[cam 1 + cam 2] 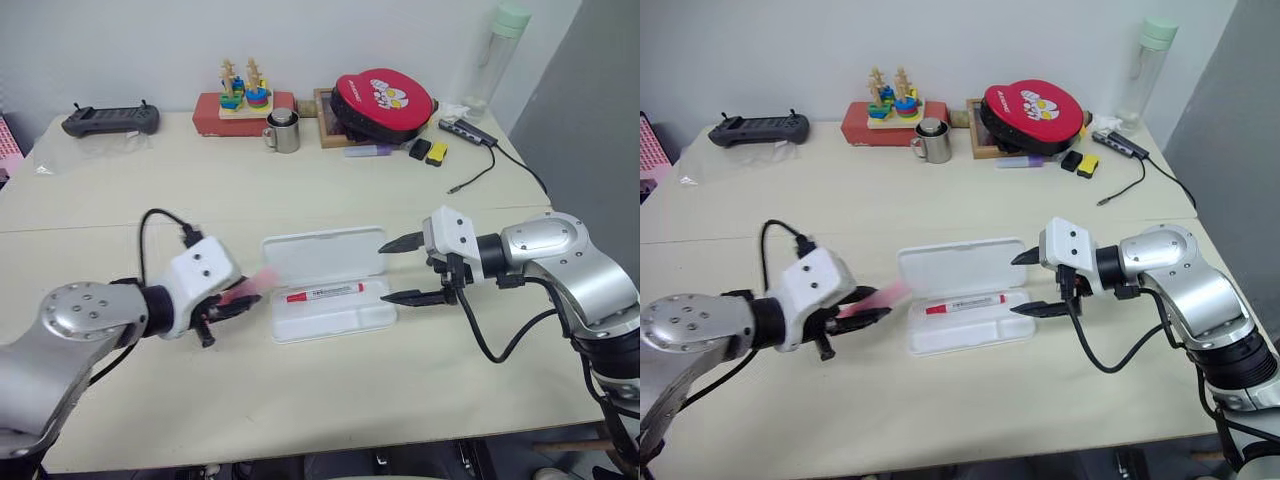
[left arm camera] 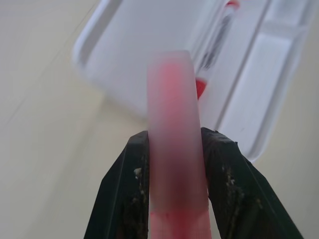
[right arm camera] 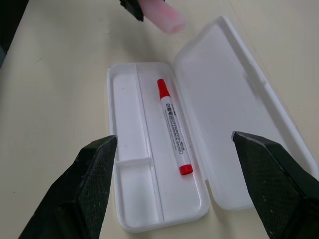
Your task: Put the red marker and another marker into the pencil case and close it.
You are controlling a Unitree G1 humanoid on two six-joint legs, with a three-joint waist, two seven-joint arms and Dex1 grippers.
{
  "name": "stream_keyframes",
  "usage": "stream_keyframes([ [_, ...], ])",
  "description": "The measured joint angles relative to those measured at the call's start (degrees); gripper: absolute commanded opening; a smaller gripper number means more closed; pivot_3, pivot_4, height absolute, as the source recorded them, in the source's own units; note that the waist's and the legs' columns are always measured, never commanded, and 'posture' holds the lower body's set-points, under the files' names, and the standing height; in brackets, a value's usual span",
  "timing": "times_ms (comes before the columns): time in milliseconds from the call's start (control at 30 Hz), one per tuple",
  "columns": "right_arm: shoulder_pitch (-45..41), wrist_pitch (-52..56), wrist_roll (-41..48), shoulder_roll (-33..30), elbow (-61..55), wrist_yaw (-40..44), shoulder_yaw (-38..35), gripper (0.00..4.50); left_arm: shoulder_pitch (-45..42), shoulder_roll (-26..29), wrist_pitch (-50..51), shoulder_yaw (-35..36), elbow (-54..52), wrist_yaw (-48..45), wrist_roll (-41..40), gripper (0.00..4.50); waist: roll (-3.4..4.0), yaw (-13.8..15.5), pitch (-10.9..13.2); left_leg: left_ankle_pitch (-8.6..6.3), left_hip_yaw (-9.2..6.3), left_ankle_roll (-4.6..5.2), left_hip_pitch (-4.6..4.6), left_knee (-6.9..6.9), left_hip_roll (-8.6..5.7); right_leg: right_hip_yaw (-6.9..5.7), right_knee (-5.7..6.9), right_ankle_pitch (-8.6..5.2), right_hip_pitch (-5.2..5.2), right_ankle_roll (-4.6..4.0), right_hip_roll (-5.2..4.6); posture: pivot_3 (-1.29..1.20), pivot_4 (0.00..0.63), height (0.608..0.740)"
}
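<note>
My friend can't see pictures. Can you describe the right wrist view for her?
An open white pencil case lies on a beige table, with a red marker in its long middle compartment. The right pincer hangs wide open over it, and a pink highlighter pokes in at the far edge.

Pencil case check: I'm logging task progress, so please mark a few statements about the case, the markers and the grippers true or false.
1. The pencil case lies open on the table. True.
2. The red marker lies in the case's tray. True.
3. The pink highlighter is already in the tray beside the red marker. False: the left gripper is shut on it, in the air beside the case's end.
4. The right gripper holds the lid. False: its jaws are open and hold nothing, at the case's other end.
5. The compartments beside the red marker are empty. True.
</note>
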Motion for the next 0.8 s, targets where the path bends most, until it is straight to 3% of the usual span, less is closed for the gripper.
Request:
stream_keyframes([
  [333,0.39,0.76,-0.07,-0.23,-0.93,-0.67,-0.04,3.87,-8.94,-3.21,-16.10,-20.15,11.11,-5.26,11.21,1.21,0.01,-0.04,0.01,0.00,0.01,0.01,-0.01,0.02,0.00,0.03,0.04,0.00,-0.01,0.01,0.04,0.00,0.150,0.740],
  [567,1.13,1.79,0.14,-0.62,-2.03,-0.81,-0.45,3.87,-12.41,-8.71,-20.48,-25.33,17.49,-6.35,16.41,1.21,0.00,0.03,0.00,0.00,-0.03,0.01,-0.08,0.06,0.00,0.00,0.03,0.00,-0.03,0.01,0.04,0.00,0.150,0.740],
  [800,1.89,1.96,0.20,-1.04,-2.22,-0.97,-0.64,3.87,-12.49,-10.84,-21.46,-25.86,19.26,-6.93,18.58,1.21,0.01,-0.01,0.00,0.00,-0.03,0.02,-0.07,0.08,0.00,0.01,0.08,0.00,-0.04,0.02,0.04,0.00,0.150,0.740],
])
